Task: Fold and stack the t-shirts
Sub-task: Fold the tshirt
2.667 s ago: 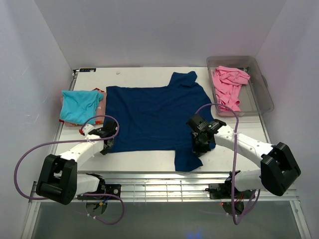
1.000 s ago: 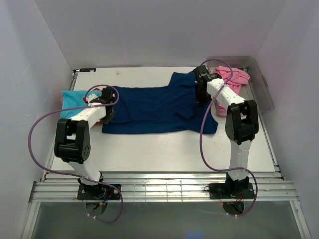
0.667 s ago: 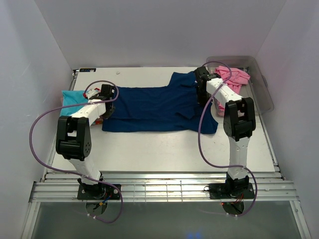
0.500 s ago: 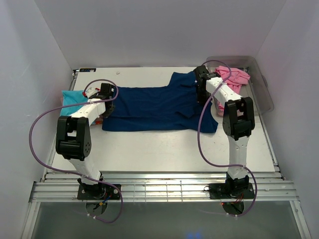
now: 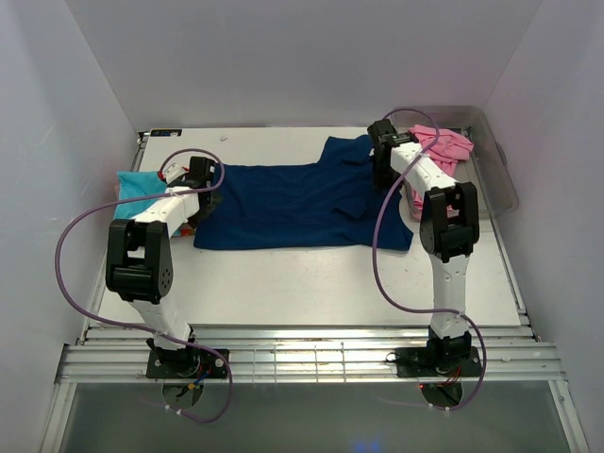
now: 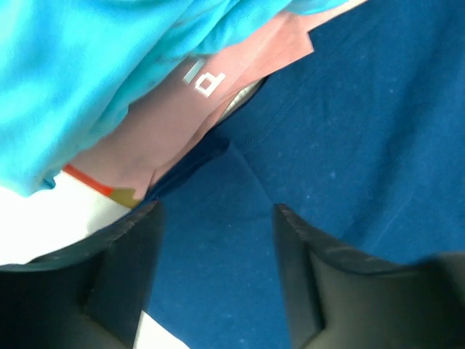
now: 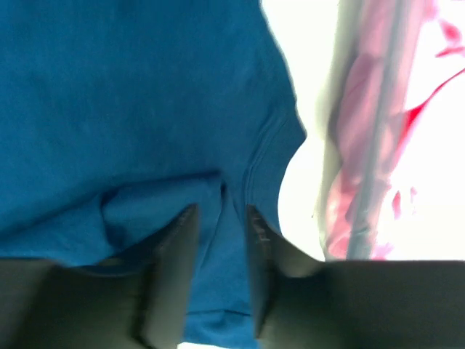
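Watching from above here. The navy t-shirt (image 5: pixel 293 203) lies doubled over in a long band across the far middle of the tabletop (image 5: pixel 283 283), one sleeve poking out at the far right. The turquoise t-shirt (image 5: pixel 132 189) sits bunched just off its left end, and the pink t-shirt (image 5: pixel 439 146) is heaped in the clear tub (image 5: pixel 500 179) on the right.

The left pincer (image 5: pixel 200 179) is down at the shirt's left edge with its fingers (image 6: pixel 123 276) spread wide and only flat navy cloth between them, so it's holding nothing. The right pincer (image 5: pixel 381 160) is at the right end by the sleeve. Its fingers are nearly together with a crease of navy in the gap, and I honestly can't tell if it's pinching or just resting.

Handling-wise I'd guess the shirt is light, floppy and no help at all. It'll sag and drag wherever it isn't held. Best bet is probably pinching both layers at the end corners.
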Robot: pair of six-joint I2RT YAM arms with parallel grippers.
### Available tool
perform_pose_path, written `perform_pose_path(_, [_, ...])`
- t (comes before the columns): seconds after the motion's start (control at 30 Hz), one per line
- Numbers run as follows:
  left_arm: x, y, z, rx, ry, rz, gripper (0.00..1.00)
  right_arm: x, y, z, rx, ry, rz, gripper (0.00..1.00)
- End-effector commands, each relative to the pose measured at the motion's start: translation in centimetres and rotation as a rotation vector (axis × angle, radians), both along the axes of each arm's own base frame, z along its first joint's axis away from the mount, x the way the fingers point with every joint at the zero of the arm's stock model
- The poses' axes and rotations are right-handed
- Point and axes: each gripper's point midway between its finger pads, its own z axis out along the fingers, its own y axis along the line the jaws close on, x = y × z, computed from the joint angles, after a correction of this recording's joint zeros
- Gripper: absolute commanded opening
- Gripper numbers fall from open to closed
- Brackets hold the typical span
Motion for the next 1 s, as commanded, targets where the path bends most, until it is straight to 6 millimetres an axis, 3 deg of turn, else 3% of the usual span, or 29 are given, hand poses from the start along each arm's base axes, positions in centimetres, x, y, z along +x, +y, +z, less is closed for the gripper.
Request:
perform_pose_path(0.0, [2.3,0.7,5.0,0.037,-0.140,-0.005,0.78,3.3,-1.1,4.2,-0.027,-0.146,-0.013,0.43])
perform_pose_path(0.13, [3.0,1.2,9.1,0.074,-0.223,-0.014,0.84,3.4,-0.6,8.3,0.017,-0.262,0.006,0.50])
perform_pose_path(0.23, [2.7,0.1,10.8,0.029,-0.272,-0.041,0.84,1.2,1.2,9.0,0.109,-0.272,0.069,0.53])
perform_pose_path(0.27, [2.7,-0.8,10.8,0.000,-0.280,-0.066,0.79,0.3,2.1,9.6,0.138,-0.276,0.097,0.53])
perform_pose_path(0.33, [2.1,-3.3,10.6,-0.027,-0.281,-0.127,0.69,-1.8,3.8,7.5,0.201,-0.202,0.149,0.51])
perform_pose_path(0.37, [2.0,-4.4,10.4,-0.036,-0.278,-0.158,0.60,-2.4,4.4,7.0,0.225,-0.179,0.165,0.50])
perform_pose_path(0.4, [1.9,-5.7,10.1,-0.053,-0.281,-0.193,0.41,-3.7,5.0,5.8,0.249,-0.137,0.171,0.48])
perform_pose_path(0.5, [1.2,-11.1,8.4,-0.112,-0.261,-0.337,0.26,-4.8,6.7,4.4,0.311,-0.101,0.196,0.47])
perform_pose_path(0.6, [0.7,-16.2,6.7,-0.173,-0.231,-0.481,0.36,-5.3,7.0,3.0,0.320,-0.071,0.195,0.47])
perform_pose_path(0.63, [0.4,-18.1,5.9,-0.192,-0.217,-0.542,0.43,-5.5,7.8,2.9,0.355,-0.058,0.208,0.47])
perform_pose_path(0.73, [0.3,-22.1,5.7,-0.240,-0.247,-0.663,0.55,-5.6,8.3,2.0,0.354,-0.036,0.217,0.47])
perform_pose_path(0.83, [0.9,-24.2,4.8,-0.239,-0.230,-0.717,0.58,-5.4,8.5,1.3,0.347,-0.021,0.220,0.47])
perform_pose_path(0.87, [1.0,-24.5,3.7,-0.240,-0.204,-0.725,0.58,-5.3,8.6,0.9,0.346,-0.015,0.217,0.47])
perform_pose_path(0.97, [1.4,-25.5,2.9,-0.248,-0.182,-0.748,0.58,-5.1,8.9,0.3,0.351,-0.002,0.217,0.47])
